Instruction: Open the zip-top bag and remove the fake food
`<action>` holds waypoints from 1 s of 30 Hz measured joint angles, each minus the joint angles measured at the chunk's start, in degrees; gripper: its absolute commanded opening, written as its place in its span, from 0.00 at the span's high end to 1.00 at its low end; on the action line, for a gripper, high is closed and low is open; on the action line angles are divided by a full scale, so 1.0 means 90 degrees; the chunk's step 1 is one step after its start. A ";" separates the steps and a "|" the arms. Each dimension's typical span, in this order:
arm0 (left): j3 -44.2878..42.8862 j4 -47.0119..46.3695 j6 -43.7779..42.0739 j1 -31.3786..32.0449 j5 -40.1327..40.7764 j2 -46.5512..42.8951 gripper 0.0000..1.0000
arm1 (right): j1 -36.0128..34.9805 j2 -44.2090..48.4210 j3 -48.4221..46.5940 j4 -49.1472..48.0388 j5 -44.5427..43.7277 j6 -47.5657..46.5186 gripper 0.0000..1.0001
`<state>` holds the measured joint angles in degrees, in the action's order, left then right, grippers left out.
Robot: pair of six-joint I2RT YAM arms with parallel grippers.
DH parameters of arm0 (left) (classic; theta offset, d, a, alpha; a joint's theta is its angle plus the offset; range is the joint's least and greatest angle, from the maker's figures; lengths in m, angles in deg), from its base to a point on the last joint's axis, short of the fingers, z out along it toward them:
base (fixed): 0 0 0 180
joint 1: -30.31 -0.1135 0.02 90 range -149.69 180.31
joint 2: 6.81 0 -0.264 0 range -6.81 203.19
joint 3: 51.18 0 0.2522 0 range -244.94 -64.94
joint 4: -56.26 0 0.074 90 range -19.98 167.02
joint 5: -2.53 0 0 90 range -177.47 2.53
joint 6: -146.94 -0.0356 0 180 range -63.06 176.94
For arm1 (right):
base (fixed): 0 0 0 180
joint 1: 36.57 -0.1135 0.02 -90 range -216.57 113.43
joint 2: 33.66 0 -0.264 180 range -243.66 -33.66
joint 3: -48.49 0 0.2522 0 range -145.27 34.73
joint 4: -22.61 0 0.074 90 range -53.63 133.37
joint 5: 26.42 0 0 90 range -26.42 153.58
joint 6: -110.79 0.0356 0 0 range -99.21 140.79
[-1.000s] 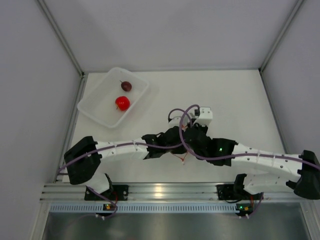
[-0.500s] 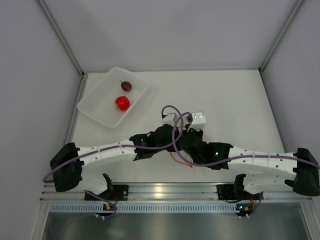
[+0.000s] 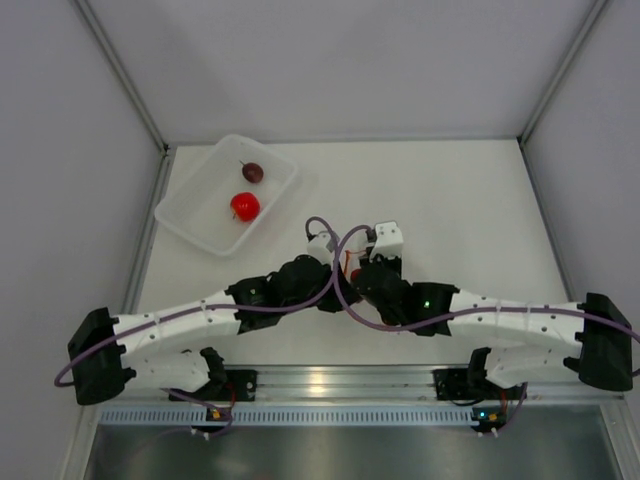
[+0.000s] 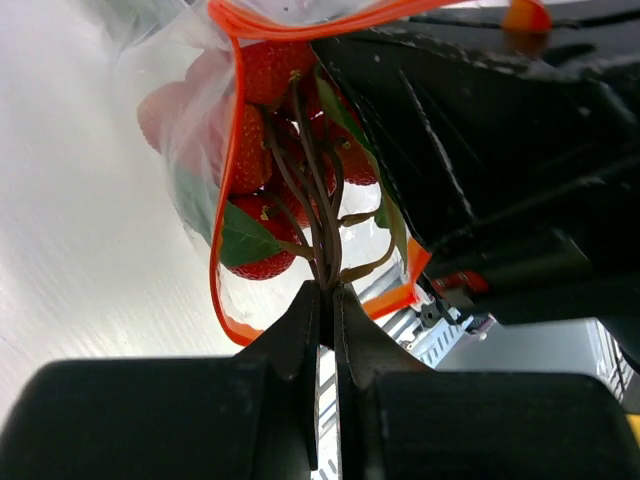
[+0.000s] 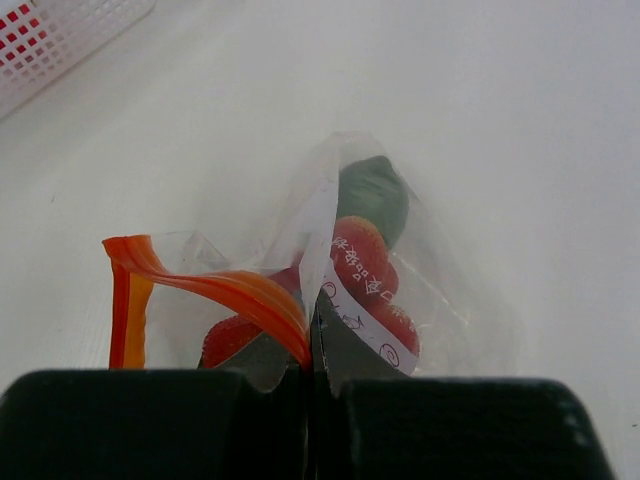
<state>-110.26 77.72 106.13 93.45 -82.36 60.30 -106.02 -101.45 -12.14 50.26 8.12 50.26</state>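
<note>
**White tabletop, bag held open at mid-table**

On the white table (image 3: pixel 450 200), between bare white walls, the zip-top bag (image 5: pixel 430 290) sat between the two arms' fingertips near the table's middle, its orange zip strip (image 5: pixel 230 285) parted. Whether it rested on the surface could not be told. Inside were the berry cluster (image 4: pixel 262 170) and green leaves (image 5: pixel 372 195).

The left gripper (image 4: pixel 327 298) was closed on the cluster's brown stems at the bag's mouth. The right gripper (image 5: pixel 311 345) was clamped tight on the bag's edge by the strip.

The film looked thin, limp and slick (it would likely crumple and slide). The stiffer strip therefore seemed the sound place to hold it, and the stems the best handle on the light, hard toy fruit.

Well apart, at the far left, a translucent tub (image 3: pixel 190 228) held a red tomato (image 3: pixel 245 206) and a maroon ball (image 3: pixel 253 172).
</note>
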 measured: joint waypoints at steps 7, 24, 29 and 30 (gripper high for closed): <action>0.0389 0.0007 -0.0032 -0.0005 -0.0095 -0.0556 1.00 | 0.0146 -0.0109 0.0000 -0.0078 0.0012 -0.0216 1.00; 0.0515 0.0826 -0.0265 -0.0005 0.0240 -0.2081 1.00 | 0.1086 -0.0114 0.0294 -0.0260 0.0838 -0.0318 1.00; 0.0177 0.1156 -0.0372 -0.0005 0.0452 -0.2312 1.00 | 0.1309 -0.0112 0.0350 -0.0338 0.1175 -0.0308 1.00; 0.0107 0.1209 -0.0391 -0.0005 0.0542 -0.2368 1.00 | 0.1345 -0.0112 0.0372 -0.0347 0.1231 -0.0304 1.00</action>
<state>-109.30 88.61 102.61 93.40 -77.49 38.99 -93.91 -102.46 -8.80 47.14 19.20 47.53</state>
